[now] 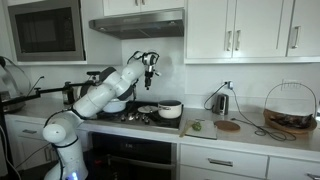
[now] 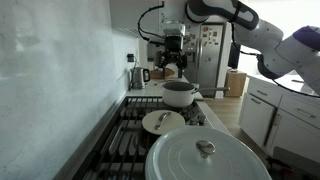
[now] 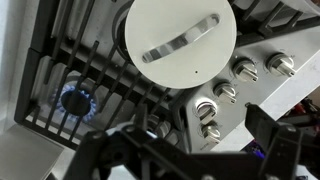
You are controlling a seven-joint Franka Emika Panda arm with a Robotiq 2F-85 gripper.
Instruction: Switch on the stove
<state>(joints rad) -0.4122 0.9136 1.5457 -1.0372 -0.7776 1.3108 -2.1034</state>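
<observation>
The stove is a silver gas cooktop with dark grates, seen in both exterior views (image 1: 135, 118) (image 2: 128, 140) and in the wrist view (image 3: 100, 70). A small blue flame (image 3: 75, 100) burns under the grate at the left of the wrist view. Several silver knobs (image 3: 225, 92) line the stove's front strip. My gripper (image 1: 150, 66) (image 2: 172, 66) hangs well above the cooktop, open and empty. In the wrist view its dark fingers (image 3: 190, 150) frame the knobs from above. A white lid with a metal handle (image 3: 180, 40) lies below.
A white open pot (image 1: 170, 109) (image 2: 180, 93), a small lid (image 2: 163, 122) and a large white lidded pot (image 2: 205, 155) stand on the stove. A range hood (image 1: 138, 25), a microwave (image 1: 45, 30), a kettle (image 1: 220, 100) and a wire basket (image 1: 290, 108) are around.
</observation>
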